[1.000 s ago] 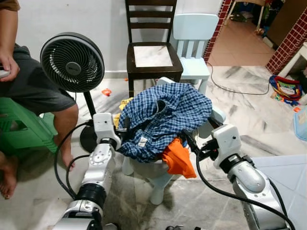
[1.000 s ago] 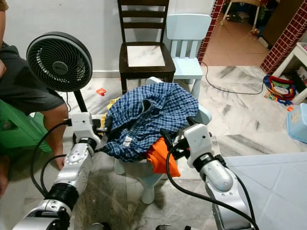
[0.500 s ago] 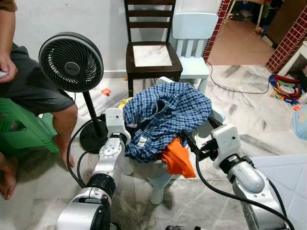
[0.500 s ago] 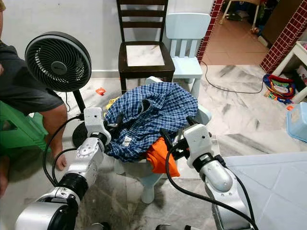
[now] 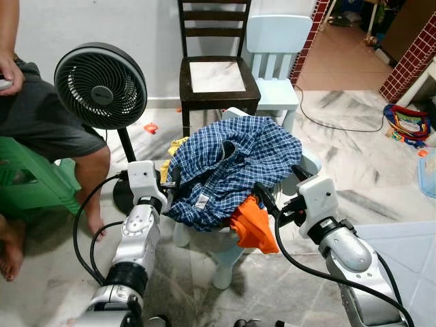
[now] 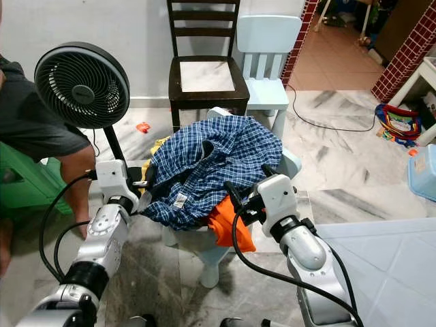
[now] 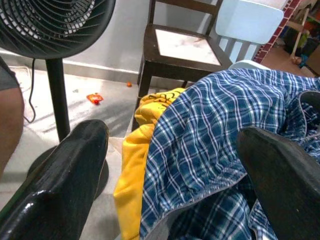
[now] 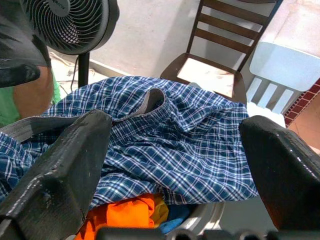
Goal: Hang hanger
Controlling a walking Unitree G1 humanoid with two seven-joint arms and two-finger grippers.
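Observation:
A blue plaid shirt [image 5: 235, 163] lies heaped on a small pale chair [image 5: 225, 262], over an orange garment [image 5: 252, 225] and a yellow one [image 7: 132, 160]. At the shirt's left edge my left gripper [image 5: 174, 189] is open, its fingers [image 7: 70, 170] spread wide with the plaid cloth and yellow cloth in front of them. My right gripper [image 5: 278, 185] is open at the pile's right side, just above the orange garment. Its fingers [image 8: 65, 165] stand far apart facing the shirt collar [image 8: 150, 100]. Neither gripper holds anything.
A black standing fan [image 5: 101, 86] is close to my left arm. A person's leg [image 5: 88, 170] and a green stool [image 5: 34, 187] are at far left. Behind the pile stand a dark wooden chair [image 5: 214, 75] and a light blue child's chair [image 5: 276, 61]. Toys [image 5: 409, 126] lie at right.
My left gripper swung in toward the shirt half a second ago and has since drawn back to the left. The right gripper has barely moved.

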